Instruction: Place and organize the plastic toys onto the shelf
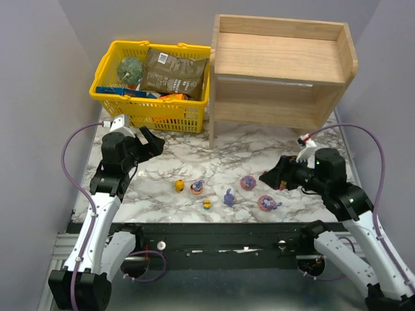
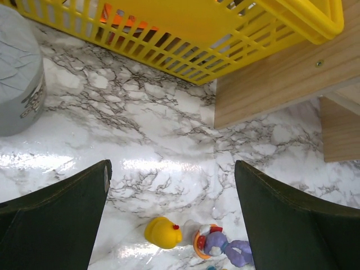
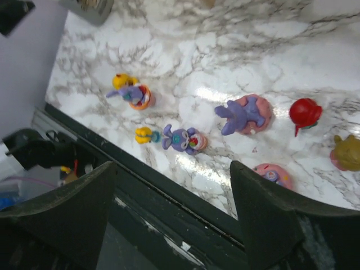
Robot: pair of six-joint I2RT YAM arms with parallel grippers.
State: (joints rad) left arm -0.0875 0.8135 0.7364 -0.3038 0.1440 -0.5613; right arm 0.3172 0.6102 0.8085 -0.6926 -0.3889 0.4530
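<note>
Right gripper sits high over white-grey marble tabletop at 4 o'clock in top view, jaws wide apart, nothing between them. Left gripper at 9 o'clock, jaws spread full, holding nothing, bare marble under it.

Small plastic toys lie in a loose row at 6 o'clock, close to table's near edge and black front rail:
- yellow figurine
- purple bunny on orange-red base
- tiny yellow toy
- lying purple bunny
- bunny on pink round base
- second pink-base bunny

Right wrist view adds red toy and tan-pink toy at 3 o'clock of that frame.

Light wooden two-tier shelf at 1 o'clock, well apart from toys, open marble strip before its front. Yellow plastic mesh basket at 11 o'clock, right side just beside shelf's left wall.
</note>
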